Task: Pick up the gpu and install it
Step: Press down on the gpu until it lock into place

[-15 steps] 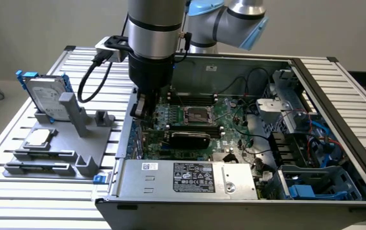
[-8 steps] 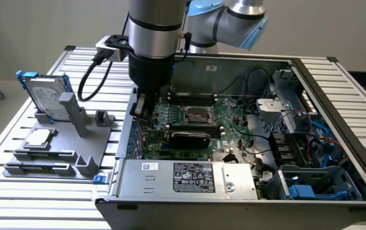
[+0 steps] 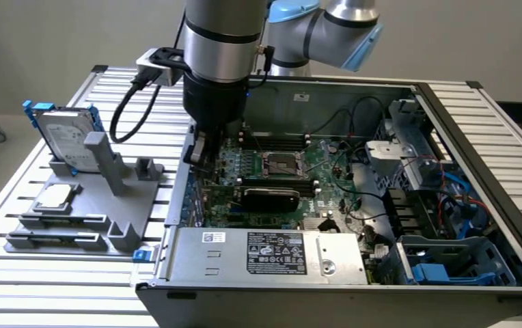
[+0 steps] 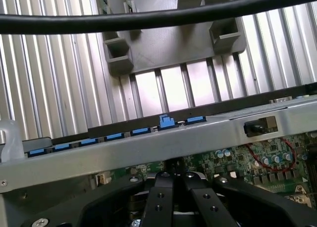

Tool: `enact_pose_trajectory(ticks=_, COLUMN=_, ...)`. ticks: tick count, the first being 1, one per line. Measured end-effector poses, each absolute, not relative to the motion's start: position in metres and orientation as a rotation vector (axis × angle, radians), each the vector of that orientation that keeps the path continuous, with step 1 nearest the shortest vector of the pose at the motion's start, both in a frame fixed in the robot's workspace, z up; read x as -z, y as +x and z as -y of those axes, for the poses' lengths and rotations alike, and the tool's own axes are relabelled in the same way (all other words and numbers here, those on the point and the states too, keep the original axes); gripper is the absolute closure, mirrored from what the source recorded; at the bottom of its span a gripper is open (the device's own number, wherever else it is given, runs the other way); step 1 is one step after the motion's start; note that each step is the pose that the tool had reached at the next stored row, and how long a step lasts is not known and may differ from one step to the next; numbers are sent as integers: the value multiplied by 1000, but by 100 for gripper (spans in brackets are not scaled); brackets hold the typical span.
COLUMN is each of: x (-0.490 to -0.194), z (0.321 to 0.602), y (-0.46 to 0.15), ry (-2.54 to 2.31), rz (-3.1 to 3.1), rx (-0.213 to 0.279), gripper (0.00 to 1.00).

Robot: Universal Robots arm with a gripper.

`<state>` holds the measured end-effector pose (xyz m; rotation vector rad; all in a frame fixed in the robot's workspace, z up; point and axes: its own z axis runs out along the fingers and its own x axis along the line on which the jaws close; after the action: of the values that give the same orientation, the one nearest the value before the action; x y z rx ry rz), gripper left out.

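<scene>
Inside the computer case (image 3: 479, 171), near its rear wall, the closed gripper (image 3: 199, 158) is holding still, empty; the gpu (image 3: 266, 198) sits further in, on the motherboard.

A robotics lab: an opened computer case (image 3: 443, 205) on a slatted aluminium table (image 3: 51, 273) beside a grey parts fixture (image 3: 106, 205).

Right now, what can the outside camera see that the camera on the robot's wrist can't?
The exterior view alone takes in the hard drive standing in the grey holder, the small chip there, and the gpu sitting inside the computer case. The wrist view alone shows the blue clips along the case edge from close up. Both share the gripper, jaws shut, the green motherboard and the ribbed table.
</scene>
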<state>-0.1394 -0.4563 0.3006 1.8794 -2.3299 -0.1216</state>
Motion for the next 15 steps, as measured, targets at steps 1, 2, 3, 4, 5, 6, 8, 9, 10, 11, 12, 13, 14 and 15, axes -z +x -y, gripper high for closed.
enact_pose_trajectory(ticks=1, x=-301, z=456, y=-140, ry=1878, rz=2329, rx=124, gripper=89)
enact_pose_trajectory(ticks=2, x=-301, z=456, y=-139, ry=1877, rz=2328, rx=126, gripper=89)
enact_pose_trajectory(ticks=3, x=-301, z=456, y=-139, ry=1876, rz=2327, rx=128, gripper=89)
enact_pose_trajectory(ticks=4, x=-301, z=456, y=-139, ry=1875, rz=2327, rx=129, gripper=89)
enact_pose_trajectory(ticks=5, x=-301, z=456, y=-139, ry=1874, rz=2326, rx=130, gripper=89)
enact_pose_trajectory(ticks=6, x=-302, z=456, y=-139, ry=1874, rz=2325, rx=130, gripper=89)
enact_pose_trajectory(ticks=8, x=-301, z=456, y=-138, ry=1874, rz=2325, rx=131, gripper=89)
enact_pose_trajectory(ticks=9, x=-301, z=456, y=-138, ry=1874, rz=2325, rx=131, gripper=89)
enact_pose_trajectory(ticks=10, x=-301, z=456, y=-138, ry=1873, rz=2325, rx=131, gripper=89)
enact_pose_trajectory(ticks=11, x=-300, z=456, y=-138, ry=1873, rz=2325, rx=131, gripper=89)
enact_pose_trajectory(ticks=12, x=-299, z=456, y=-138, ry=1873, rz=2325, rx=131, gripper=89)
enact_pose_trajectory(ticks=13, x=-298, z=456, y=-138, ry=1873, rz=2325, rx=131, gripper=89)
enact_pose_trajectory(ticks=14, x=-298, z=456, y=-138, ry=1873, rz=2325, rx=131, gripper=89)
enact_pose_trajectory(ticks=15, x=-297, z=456, y=-138, ry=1873, rz=2325, rx=131, gripper=89)
